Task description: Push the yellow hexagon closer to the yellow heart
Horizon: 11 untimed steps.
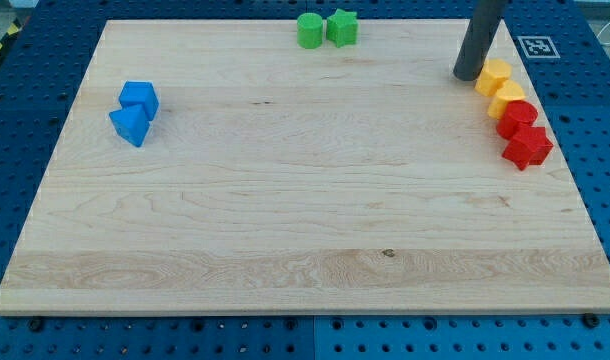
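The yellow hexagon (493, 76) sits near the board's right edge toward the view's top. The yellow heart (506, 98) lies just below it, touching it. My tip (467, 76) is the lower end of the dark rod, standing just left of the yellow hexagon, close beside it or touching it. Both yellow blocks are fully visible.
A red block (518, 116) and a red star-like block (528, 146) continue the line below the yellow heart. A green cylinder (309, 30) and a green block (342, 27) sit at the top edge. Two blue blocks (139, 98) (130, 125) lie at the left. The wooden board (305, 220) carries all.
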Available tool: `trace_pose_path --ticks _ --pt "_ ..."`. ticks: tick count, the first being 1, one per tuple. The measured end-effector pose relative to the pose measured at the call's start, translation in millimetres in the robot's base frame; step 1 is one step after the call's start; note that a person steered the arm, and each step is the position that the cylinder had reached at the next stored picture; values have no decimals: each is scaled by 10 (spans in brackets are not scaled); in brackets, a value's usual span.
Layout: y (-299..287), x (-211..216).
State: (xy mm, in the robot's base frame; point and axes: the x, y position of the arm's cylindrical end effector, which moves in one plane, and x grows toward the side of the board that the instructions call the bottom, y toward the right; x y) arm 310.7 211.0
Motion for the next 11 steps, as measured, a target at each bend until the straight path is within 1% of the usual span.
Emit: trace_pose_path --ticks 2,4,6,9,11 --pt "9 -172" --pt "67 -170" --pt "307 -171" --pt "373 -169" --pt "523 -101"
